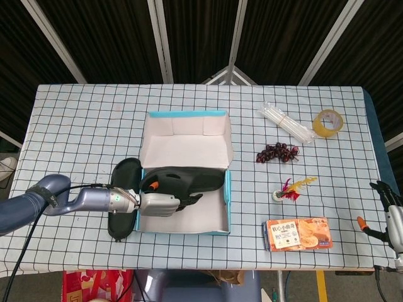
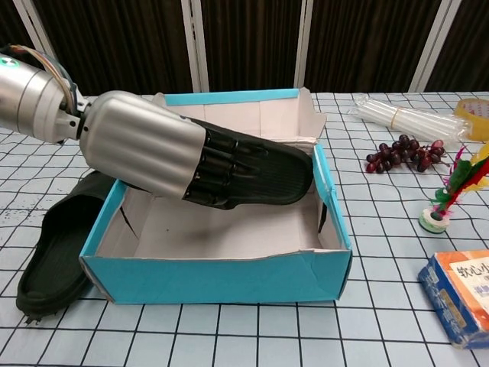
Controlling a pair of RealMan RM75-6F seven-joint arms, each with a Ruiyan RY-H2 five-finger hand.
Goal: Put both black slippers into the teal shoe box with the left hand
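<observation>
One slipper (image 1: 189, 178) hangs over the box (image 1: 228, 207) at frame centre, long axis left-right, my left hand (image 1: 157, 204) gripping its left end. Second slipper (image 1: 121, 207) lies just left of the box, nearest that hand.

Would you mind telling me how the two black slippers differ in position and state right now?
The held slipper is gripped by the left hand and hangs tilted over the teal shoe box, its heel near the right wall. The other slipper lies flat on the table outside the box's left wall, untouched by either hand. Both are black and look like a matching pair.
</observation>
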